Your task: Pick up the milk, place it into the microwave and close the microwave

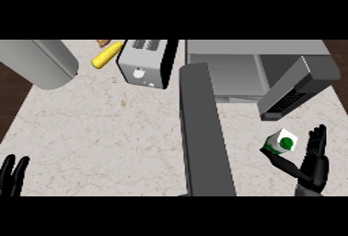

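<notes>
At the far left edge, low in the view, the left hand point(14, 175) rests with its fingers straight and upright, holding nothing. Above it, a grey cylinder point(42, 62) lies at the counter's point(108, 133) back left corner, then a corn cob point(107, 55) and a toaster point(146, 62) beside it. The microwave's door point(204, 133) stands swung wide open, reaching down the middle of the view, and the microwave point(272, 69) itself sits at the back right with its cavity exposed. The milk point(281, 141) is near the right edge, in front of the microwave and right of the door, tilted, with the right hand point(312, 163) against it: the thumb runs under the carton while the fingers stand nearly straight beside it, spread and not closed round it. I cannot tell whether the carton is off the counter. The risk, as I judge it, is that with the fingers uncurled the tilted carton could slide or tip out on the way to the cavity; it could also catch the cavity's lower lip or the door's edge. The carton shows a green band and a green round mark; no writing can be read, and the toaster bears only a small pale emblem.
</notes>
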